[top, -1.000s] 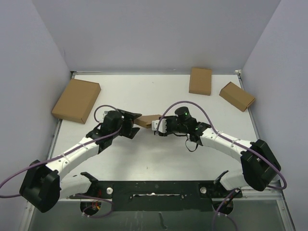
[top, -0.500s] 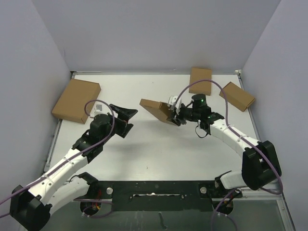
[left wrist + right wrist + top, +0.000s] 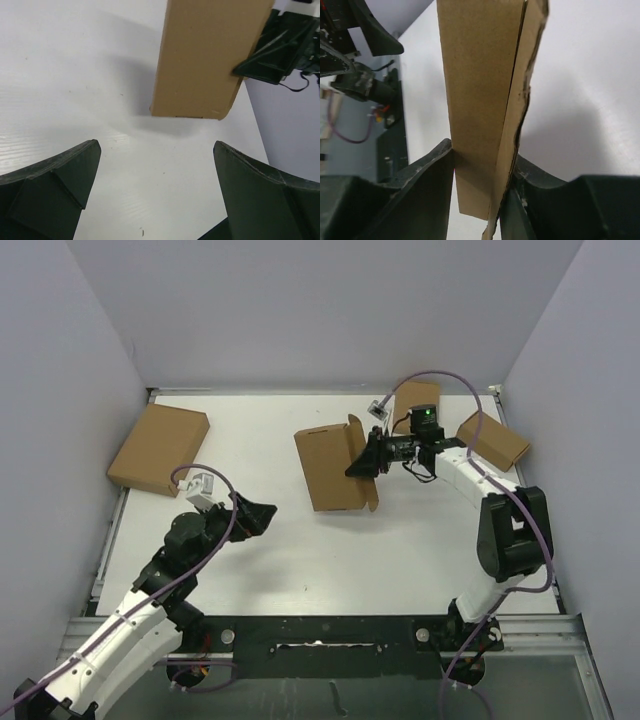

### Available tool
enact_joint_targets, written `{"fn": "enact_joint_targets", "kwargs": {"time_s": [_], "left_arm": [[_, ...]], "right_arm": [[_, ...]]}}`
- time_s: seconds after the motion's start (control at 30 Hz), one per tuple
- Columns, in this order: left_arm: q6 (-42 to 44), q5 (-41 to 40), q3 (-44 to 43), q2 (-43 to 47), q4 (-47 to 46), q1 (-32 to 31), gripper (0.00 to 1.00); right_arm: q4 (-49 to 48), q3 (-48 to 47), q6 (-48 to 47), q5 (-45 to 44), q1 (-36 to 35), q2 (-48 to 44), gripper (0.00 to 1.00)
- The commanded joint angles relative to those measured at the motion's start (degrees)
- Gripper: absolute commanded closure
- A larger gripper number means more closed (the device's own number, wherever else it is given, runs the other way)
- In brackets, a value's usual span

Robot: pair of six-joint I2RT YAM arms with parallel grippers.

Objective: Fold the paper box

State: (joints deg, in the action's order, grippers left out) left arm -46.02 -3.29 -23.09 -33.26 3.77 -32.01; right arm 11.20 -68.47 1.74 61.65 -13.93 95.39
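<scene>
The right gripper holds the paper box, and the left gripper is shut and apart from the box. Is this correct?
Not quite: the left gripper is open, not shut, as the left wrist view shows. The rest stands: the right gripper holds the paper box, and the left gripper is apart from it.

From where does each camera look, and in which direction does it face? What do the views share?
Top external: above and behind the bases, looking down at the table; both arms show, paper box in the right pincer.
Left wrist: on the left pincer, facing the box across the table; its open fingers show.
Right wrist: looking along its fingers, shut on the box.
Shared: all three see the box.
</scene>
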Motion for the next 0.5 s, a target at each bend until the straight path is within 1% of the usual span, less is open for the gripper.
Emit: {"fn": "enact_joint_targets", "kwargs": {"time_s": [0.0, 0.13, 0.23, 0.3, 0.47], "left_arm": [[3.0, 3.4, 1.3, 4.0, -2.7, 0.9, 0.02], [-0.5, 6.5, 1.3, 3.8, 0.0, 1.2, 0.03], [-3.7, 7.0, 0.6, 2.5, 2.6, 1.2, 0.04], [-5.8, 7.4, 0.6, 1.2, 2.6, 1.3, 0.05], [-8.5, 9.1, 0.2, -4.7, 0.1, 1.3, 0.06]], "right_arm": [[-2.2, -1.2, 16.9, 11.7, 0.7, 4.2, 0.68], [-9.0, 0.4, 26.4, 13.4, 0.7, 8.4, 0.66], [-13.7, 2.2, 33.0, 14.3, 0.7, 11.9, 0.65], [-14.3, 2.4, 34.8, 14.1, 0.6, 13.7, 0.62], [-13.8, 3.3, 35.5, 12.9, -0.5, 17.1, 0.59]]}}
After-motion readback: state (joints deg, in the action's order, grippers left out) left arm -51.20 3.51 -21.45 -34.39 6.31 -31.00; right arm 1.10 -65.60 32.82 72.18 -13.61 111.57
